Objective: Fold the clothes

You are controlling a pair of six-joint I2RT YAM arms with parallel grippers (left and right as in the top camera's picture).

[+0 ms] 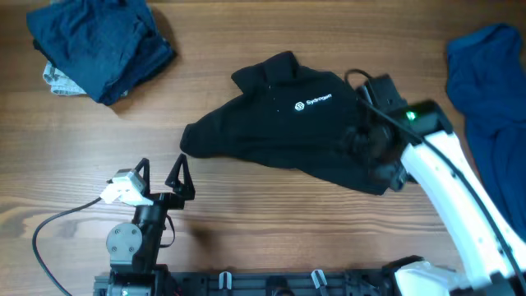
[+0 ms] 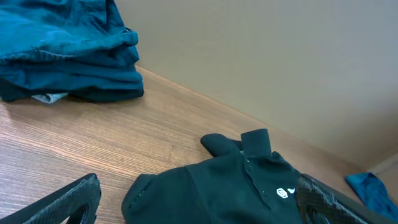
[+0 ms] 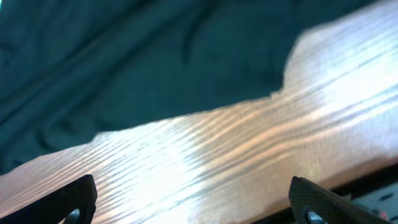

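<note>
Black shirt (image 1: pixel 288 123) crumpled mid-table (image 1: pixel 271 222), logo up, not folded. Right gripper (image 3: pixel 194 205) wide, empty, well above shirt's right edge, probably lining up hem grab. Left gripper (image 1: pixel 162 168) wide, empty, parked front-left, clear of cloth. Navy pile (image 1: pixel 103 45) far-left, blue garment (image 1: pixel 489 74) right.

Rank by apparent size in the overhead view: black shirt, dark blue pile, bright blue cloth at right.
Largest: black shirt.
Then dark blue pile and bright blue cloth, too alike to rank; the frame edge cuts the cloth off.
</note>
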